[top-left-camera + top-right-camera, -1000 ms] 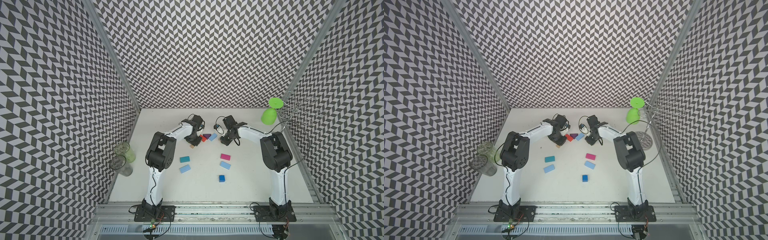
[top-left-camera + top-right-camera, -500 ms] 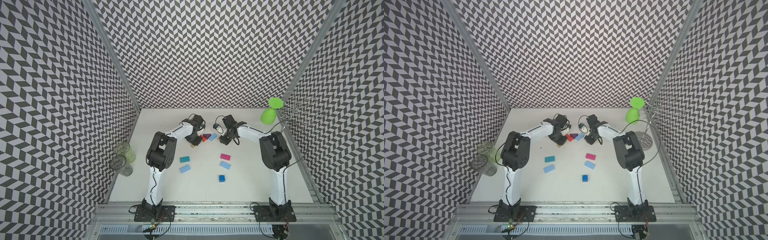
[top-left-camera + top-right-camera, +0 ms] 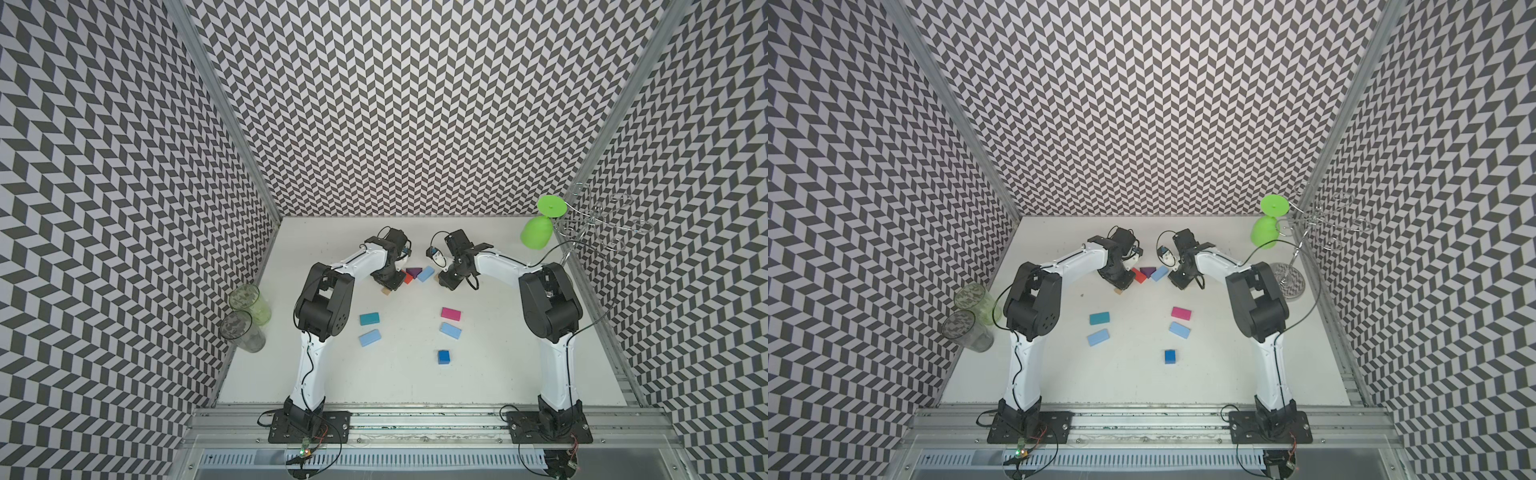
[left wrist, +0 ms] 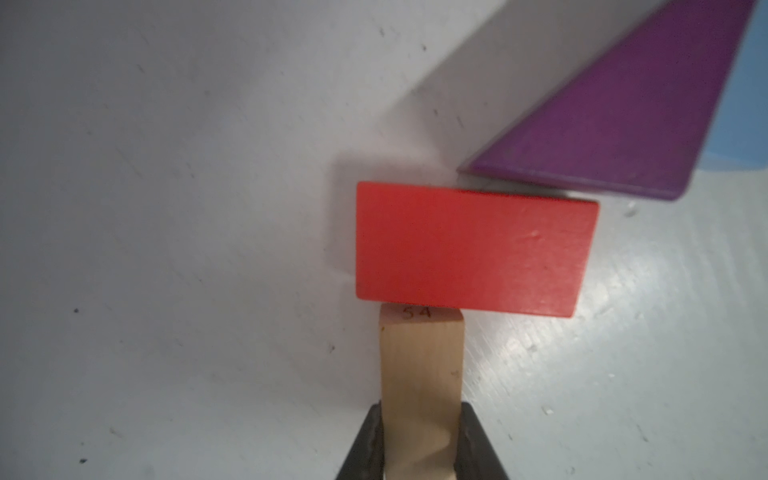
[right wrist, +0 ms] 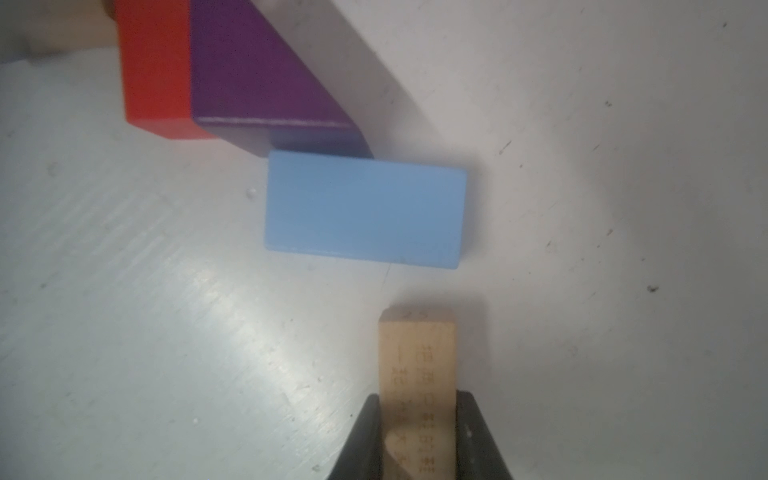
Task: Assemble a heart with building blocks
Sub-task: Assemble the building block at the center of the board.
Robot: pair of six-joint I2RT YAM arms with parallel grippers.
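Two tan wood blocks are being held, one by each arm, at the far middle of the white worktop. The left jaws are clamping narrowly on the left tan block, which is showing between the dark fingers in the left wrist view. Its free end is touching the long edge of the red block.

The red block is lying flat against one side of the purple triangle, and the far light blue block is lying against the triangle's other side. The right jaws are gripping the right tan block just as narrowly. Its free end is sitting near the far light blue block, with a strip of bare worktop showing between them.

In both top views the other blocks are lying apart, nearer the arm bases. The teal block and the left light blue block are lying on the left side. The magenta block and the right light blue block are lying on the right. The blue cube is sitting alone, nearest the bases.

A green goblet is sitting foot uppermost at the wire rack by the right wall. Two clear tumblers are standing by the left wall.
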